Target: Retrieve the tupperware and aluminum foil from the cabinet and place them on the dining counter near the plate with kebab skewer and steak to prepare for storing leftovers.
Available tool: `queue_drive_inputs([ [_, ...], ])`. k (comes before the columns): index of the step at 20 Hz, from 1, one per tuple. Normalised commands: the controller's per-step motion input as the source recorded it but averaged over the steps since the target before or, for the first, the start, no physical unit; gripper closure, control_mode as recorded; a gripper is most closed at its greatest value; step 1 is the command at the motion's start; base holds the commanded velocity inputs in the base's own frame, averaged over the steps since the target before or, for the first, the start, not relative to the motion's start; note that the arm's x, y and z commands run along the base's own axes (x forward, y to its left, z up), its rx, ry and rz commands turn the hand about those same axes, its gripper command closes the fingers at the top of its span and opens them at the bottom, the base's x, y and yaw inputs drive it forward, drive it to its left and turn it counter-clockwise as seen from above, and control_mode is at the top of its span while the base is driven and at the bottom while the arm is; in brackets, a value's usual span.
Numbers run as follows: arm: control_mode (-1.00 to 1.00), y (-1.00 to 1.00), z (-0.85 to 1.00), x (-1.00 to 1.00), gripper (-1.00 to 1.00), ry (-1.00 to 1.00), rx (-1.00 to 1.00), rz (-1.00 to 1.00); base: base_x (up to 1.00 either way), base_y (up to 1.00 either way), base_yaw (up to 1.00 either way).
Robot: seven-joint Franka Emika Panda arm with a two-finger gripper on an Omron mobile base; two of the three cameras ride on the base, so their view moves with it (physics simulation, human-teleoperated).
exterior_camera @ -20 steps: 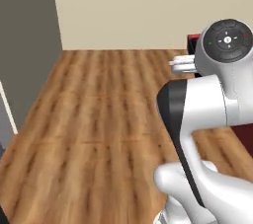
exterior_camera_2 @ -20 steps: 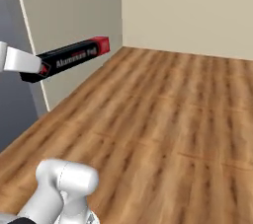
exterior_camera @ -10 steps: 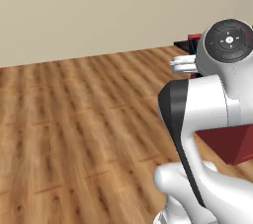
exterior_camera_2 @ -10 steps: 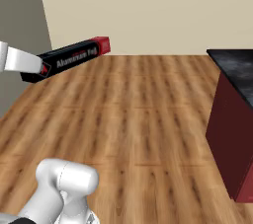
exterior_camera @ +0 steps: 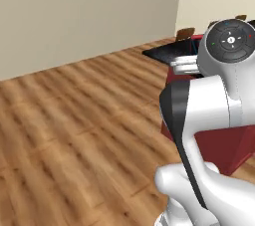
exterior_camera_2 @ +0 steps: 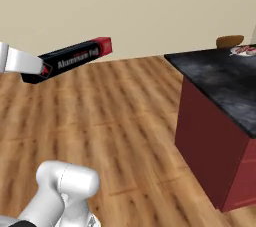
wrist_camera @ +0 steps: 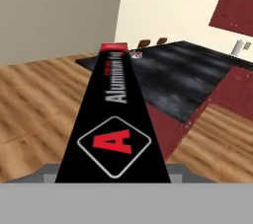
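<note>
The foil box (exterior_camera_2: 70,60) hangs in the air at the upper left of the right base view, a long black carton with a red end cap pointing right and slightly up, white lettering along its side. Its left end meets the gripper (exterior_camera_2: 31,69), whose white body comes in from the left edge; the claw is clenched on that end of the box. In the hand view the same box (wrist_camera: 114,114) runs up the middle of the frame from the bottom, narrowing toward its red far end, with a red "A" in a white-edged diamond near the bottom and white lettering above it.

Past the box's far tip in the hand view lies the counter (wrist_camera: 183,77), its glossy black top spreading across the centre right, red base below it. Stool backs (wrist_camera: 144,43) show at its far edge, just right of the box's tip. In the right base view the counter (exterior_camera_2: 220,78) fills the right side, well apart from the box, and the plate (exterior_camera_2: 243,50) sits at the right edge on its top, with something red on it that is too small to make out. A stool back (exterior_camera_2: 229,41) shows just left of the plate. In the left base view the counter (exterior_camera: 167,53) shows at the upper right, partly behind the arm.

Wooden floor (exterior_camera_2: 120,121) lies under it all, with a beige wall (exterior_camera_2: 140,6) behind.
</note>
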Motion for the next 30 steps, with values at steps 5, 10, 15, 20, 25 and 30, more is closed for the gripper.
queue_drive_inputs([
  [5, 1.0, 0.0, 0.0, 0.0, 1.0, 0.0, 0.0, 0.0, 1.0, 0.31, -0.48],
  [10, 1.0, 0.0, 0.0, 0.0, 1.0, 0.0, 0.0, 0.0, 1.0, 0.68, -0.4],
  [15, 1.0, 0.0, 0.0, 0.0, 1.0, 0.0, 0.0, 0.0, 1.0, 0.97, -0.33],
  [20, 1.0, 0.0, 0.0, 0.0, 1.0, 0.0, 0.0, 0.0, 1.0, 0.99, -0.34],
  [25, 1.0, 0.0, 0.0, 0.0, 1.0, 0.0, 0.0, 0.0, 1.0, 0.86, -0.38],
  [30, 1.0, 0.0, 0.0, 0.0, 1.0, 0.0, 0.0, 0.0, 1.0, 0.69, -0.44],
])
